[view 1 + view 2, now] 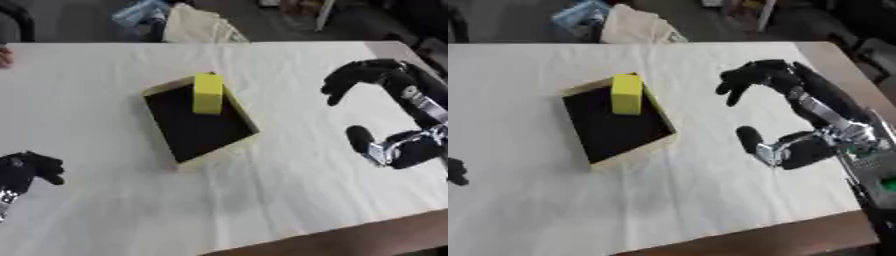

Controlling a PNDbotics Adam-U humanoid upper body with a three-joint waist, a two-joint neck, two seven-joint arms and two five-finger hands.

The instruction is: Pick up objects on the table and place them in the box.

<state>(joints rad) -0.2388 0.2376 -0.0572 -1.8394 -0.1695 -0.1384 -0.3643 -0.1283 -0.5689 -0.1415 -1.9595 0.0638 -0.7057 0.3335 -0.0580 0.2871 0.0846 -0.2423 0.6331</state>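
Shallow yellow-walled cardboard box w/ black inside point(248, 120) sits askew near the table's middle, on a white cloth-covered table point(262, 200). Yellow rectangular block point(207, 93) is at the box's far end, near the far rim, inside the box; can't tell if it lies flat or is tilted.

Right hand point(750, 80), black, up over the cloth to the right of the box, well apart from it. Fingers curled downward, nothing held. Black-and-silver right forearm point(824, 112) runs back toward the right edge; a second black-silver arm part point(794, 147) shows nearer the front.

Left hand point(26, 167), black, low at the left edge, held above the cloth, fingers curled in a bit, holding nothing, far from box.

Bare brown tabletop strip point(350, 240) shows at the near edge.
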